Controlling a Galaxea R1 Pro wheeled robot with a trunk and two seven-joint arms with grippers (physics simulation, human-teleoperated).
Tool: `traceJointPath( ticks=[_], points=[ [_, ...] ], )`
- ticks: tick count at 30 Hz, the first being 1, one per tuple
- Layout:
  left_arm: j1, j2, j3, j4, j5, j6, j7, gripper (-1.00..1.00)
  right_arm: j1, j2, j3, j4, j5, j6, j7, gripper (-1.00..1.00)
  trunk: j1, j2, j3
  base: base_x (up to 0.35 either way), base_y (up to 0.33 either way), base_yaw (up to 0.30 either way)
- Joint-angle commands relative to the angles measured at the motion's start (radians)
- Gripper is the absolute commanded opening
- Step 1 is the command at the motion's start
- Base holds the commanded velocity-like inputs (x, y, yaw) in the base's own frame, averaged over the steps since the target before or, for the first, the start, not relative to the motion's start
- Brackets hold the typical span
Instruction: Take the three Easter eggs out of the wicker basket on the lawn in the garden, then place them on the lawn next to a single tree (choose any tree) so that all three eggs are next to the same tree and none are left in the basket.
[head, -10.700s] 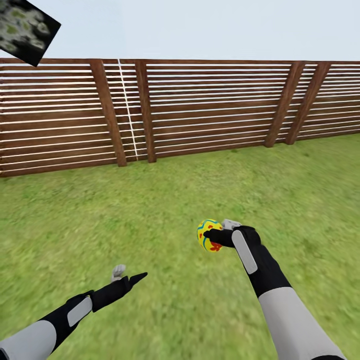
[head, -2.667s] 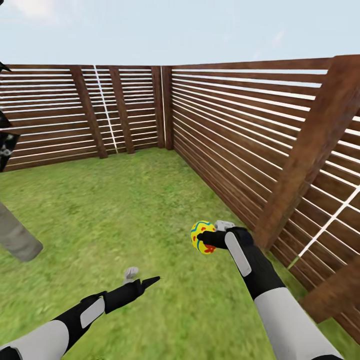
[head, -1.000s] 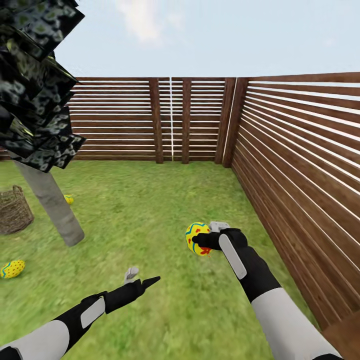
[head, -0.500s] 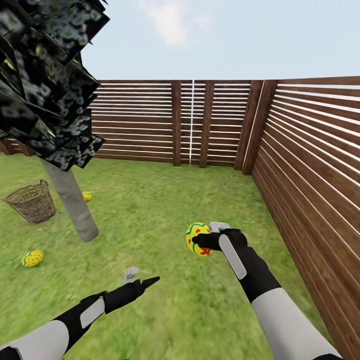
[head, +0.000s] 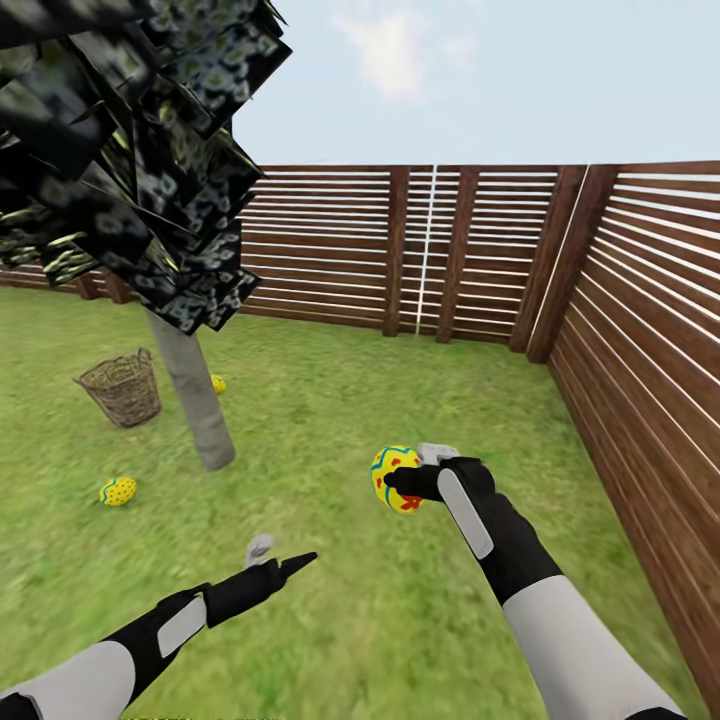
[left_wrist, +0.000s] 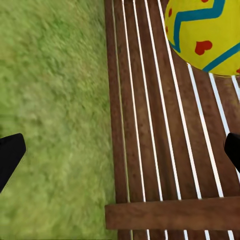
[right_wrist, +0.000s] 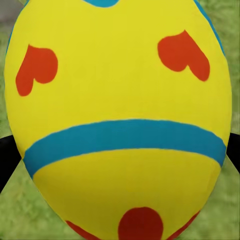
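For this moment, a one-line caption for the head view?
Right gripper carries an egg toward the tree; two eggs lie beside it.

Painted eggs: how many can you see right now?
3. One is held in the right hand; one lies on the grass left of the tree trunk; one peeks from behind the trunk, near the basket. The basket's inside is hard to see.

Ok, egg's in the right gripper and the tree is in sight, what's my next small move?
Probably drive toward the tree before lowering anything. The right gripper holds the third egg well off from the trunk, while two eggs already lie on the lawn beside it.
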Motion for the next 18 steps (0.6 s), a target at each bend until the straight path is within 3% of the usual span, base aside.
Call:
traceJointPath(
  ticks=[1, 10, 15, 18],
  points=[
    [-0.001, 0.000, -0.005, 0.000, 0.010, 0.010, -0.001, 1.00, 0.000, 0.000, 0.001, -0.001, -0.011, 0.002, -0.010, -1.00, 0.000, -0.001, 0.000, 0.183, -0.132, 0.265],
    [-0.001, -0.003, -0.005, 0.000, 0.010, 0.010, 0.000, 1.00, 0.000, 0.000, 0.004, 0.002, -0.012, 0.002, -0.008, -1.00, 0.000, -0.001, 0.006, 0.242, -0.198, 0.265],
    [-0.001, -0.002, -0.005, 0.000, 0.010, 0.010, -0.002, 1.00, -0.001, 0.000, 0.004, 0.002, -0.012, 0.002, -0.004, -1.00, 0.000, -0.001, 0.008, 0.179, -0.023, 0.246],
    [-0.001, 0.002, -0.005, 0.000, 0.010, 0.010, -0.005, 1.00, -0.001, -0.001, 0.003, -0.001, -0.013, 0.002, 0.000, -1.00, 0.000, -0.001, 0.008, 0.038, -0.001, 0.056]
  ],
)
